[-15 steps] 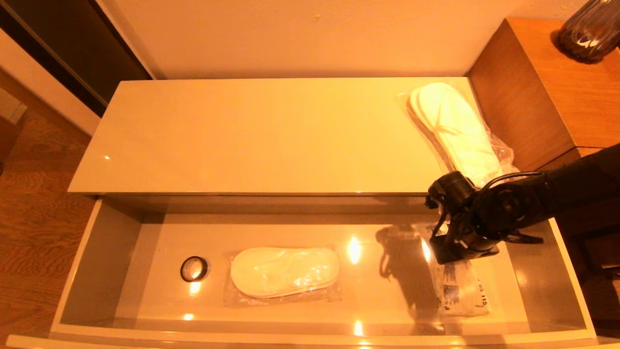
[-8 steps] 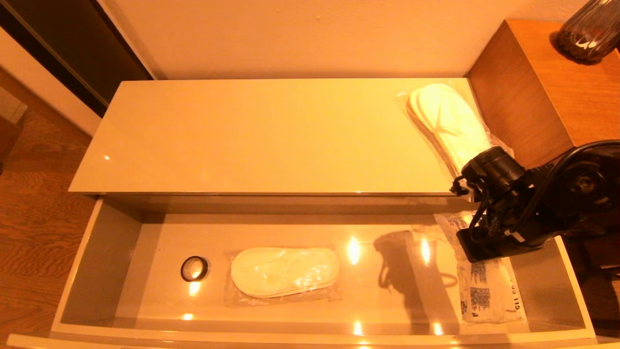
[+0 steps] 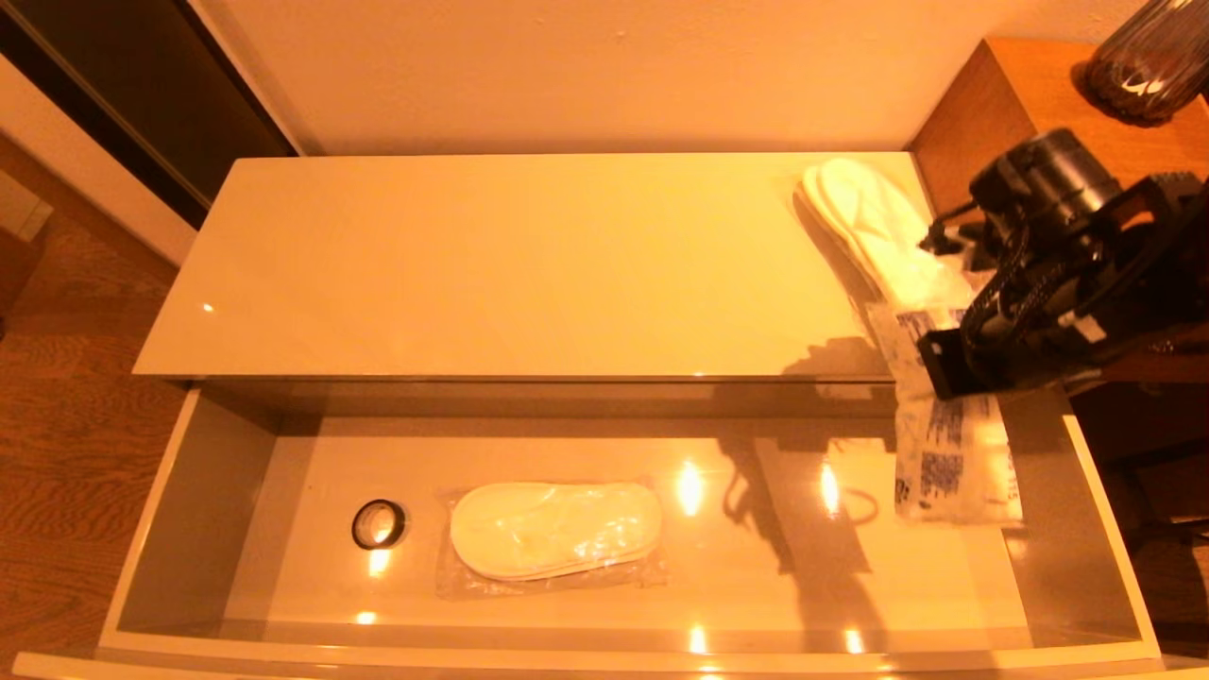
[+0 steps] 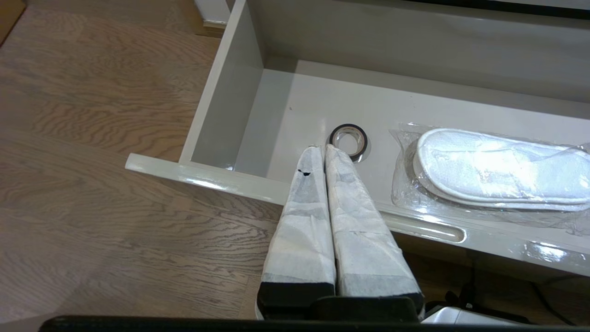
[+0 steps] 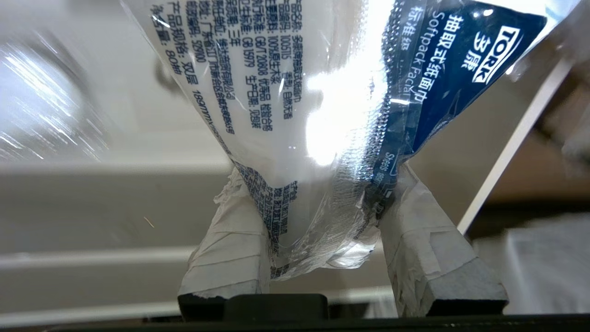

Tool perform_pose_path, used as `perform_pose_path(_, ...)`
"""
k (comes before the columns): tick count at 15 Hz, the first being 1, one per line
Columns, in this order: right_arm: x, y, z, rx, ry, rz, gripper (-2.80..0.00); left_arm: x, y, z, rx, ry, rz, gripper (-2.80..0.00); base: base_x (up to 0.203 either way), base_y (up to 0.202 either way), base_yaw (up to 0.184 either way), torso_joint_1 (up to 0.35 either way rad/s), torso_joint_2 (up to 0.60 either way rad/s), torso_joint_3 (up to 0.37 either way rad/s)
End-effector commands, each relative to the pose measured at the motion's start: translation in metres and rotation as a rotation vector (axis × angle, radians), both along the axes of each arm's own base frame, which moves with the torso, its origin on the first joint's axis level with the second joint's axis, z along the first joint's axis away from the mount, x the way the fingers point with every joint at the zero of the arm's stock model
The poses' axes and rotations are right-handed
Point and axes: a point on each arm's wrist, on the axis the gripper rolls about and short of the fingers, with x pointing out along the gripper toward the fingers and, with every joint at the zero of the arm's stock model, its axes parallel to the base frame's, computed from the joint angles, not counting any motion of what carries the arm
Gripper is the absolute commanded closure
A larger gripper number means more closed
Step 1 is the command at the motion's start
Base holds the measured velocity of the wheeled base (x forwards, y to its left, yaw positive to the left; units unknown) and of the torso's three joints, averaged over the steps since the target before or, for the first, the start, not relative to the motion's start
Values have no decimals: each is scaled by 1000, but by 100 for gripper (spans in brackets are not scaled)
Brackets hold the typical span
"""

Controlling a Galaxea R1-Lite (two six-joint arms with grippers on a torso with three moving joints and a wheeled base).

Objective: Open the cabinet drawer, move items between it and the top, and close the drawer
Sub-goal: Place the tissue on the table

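The cabinet drawer (image 3: pixel 156 529) stands pulled out below the top (image 3: pixel 519 264). Inside it lie a black tape ring (image 3: pixel 379 523) and bagged white slippers (image 3: pixel 555 529). A second bagged pair of slippers (image 3: pixel 874 231) rests on the top at the right end. My right gripper (image 3: pixel 933 376) is shut on one end of the white packet with blue print (image 3: pixel 954 453), which hangs over the drawer's right end by the top's front edge. Its taped fingers (image 5: pixel 235 249) pinch the packet (image 5: pixel 295 92). My left gripper (image 4: pixel 321 148) is shut and empty, above the drawer's front wall near the tape ring (image 4: pixel 348 139).
A taller brown wooden cabinet (image 3: pixel 1030 161) stands right of the top, close behind my right arm, with a dark vase (image 3: pixel 1148 61) on it. Wood floor (image 3: pixel 57 425) lies left of the drawer. A pale wall runs behind the top.
My right gripper has risen out of the drawer with the packet and moved back and to the right. The packet has left the drawer floor and now hangs in the air.
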Motion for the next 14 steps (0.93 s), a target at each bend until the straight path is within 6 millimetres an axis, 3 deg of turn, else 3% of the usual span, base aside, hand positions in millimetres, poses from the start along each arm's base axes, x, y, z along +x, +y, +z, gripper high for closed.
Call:
perform_pose_path(1, 13, 8, 33, 24, -92, 16, 0, -3, -1, -1, 7, -37, 1, 0, 0, 0, 0, 0, 0, 0)
perform_pose_path(3, 26, 19, 58, 2, -206, 87, 0, -3, -1, -1, 7, -37, 1, 0, 0, 0, 0, 0, 0, 0)
perform_pose_path(4, 39, 29, 55, -46, -234, 140, 0, -3, -1, -1, 7, -37, 1, 0, 0, 0, 0, 0, 0, 0)
perform_pose_path(6, 79, 54, 25, -140, -283, 221, 0, -3, -1, -1, 7, -37, 1, 0, 0, 0, 0, 0, 0, 0)
perform_pose_path(8, 100, 72, 8, -211, -333, 289, 0, -3, -1, -1, 7, -37, 1, 0, 0, 0, 0, 0, 0, 0)
perform_pose_path(11, 110, 102, -12, -236, -361, 332, 0, -3, -1, -1, 7, -37, 1, 0, 0, 0, 0, 0, 0, 0)
perform_pose_path(14, 120, 120, -18, -293, -453, 387, 0, -3, -1, -1, 7, -37, 1, 0, 0, 0, 0, 0, 0, 0)
